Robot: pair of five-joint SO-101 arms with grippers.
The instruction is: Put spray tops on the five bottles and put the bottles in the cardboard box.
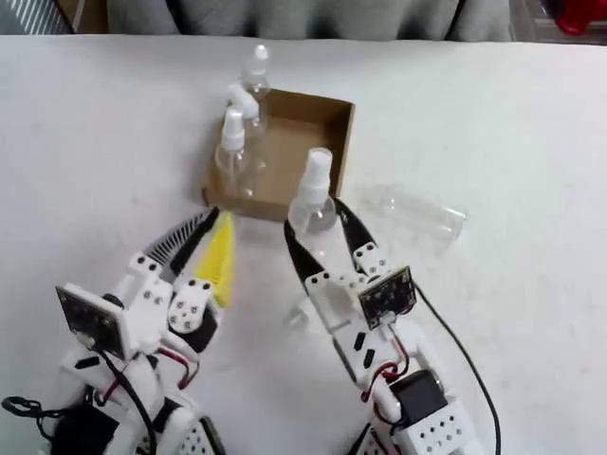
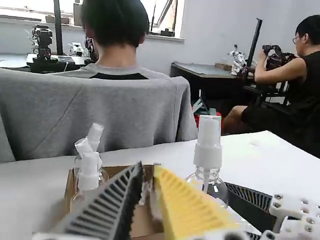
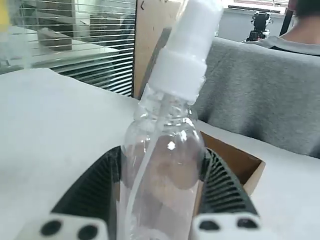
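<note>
White table, grey fabric along its far edge, cardboard box mid-table, top open. Right gripper is clenched on a capped bottle: black jaws either side of the clear body, spray top fitted and pointing up. The bottle is upright, just at the box's near wall by its near right corner, not inside; cannot tell if the base is off the table. Step in hand, as I judge it: get this bottle into the box. To do it well, raise it until the base clears the near wall and carry it upright over the free right half of the box. Stay apart from the three capped bottles standing along the left side, lower until the base sits on the box floor, then let go. A low pass would likely shove the light box. Looks: clear thin plastic, rounded shoulders, white pump head, dip tube running down inside, seemingly empty; smooth round body, probably slippery, so no sudden swings. Left gripper, grey and yellow jaws brought together on nothing, sits near the box's near left corner. One bare bottle, no top, lies on its side right of the box.
</note>
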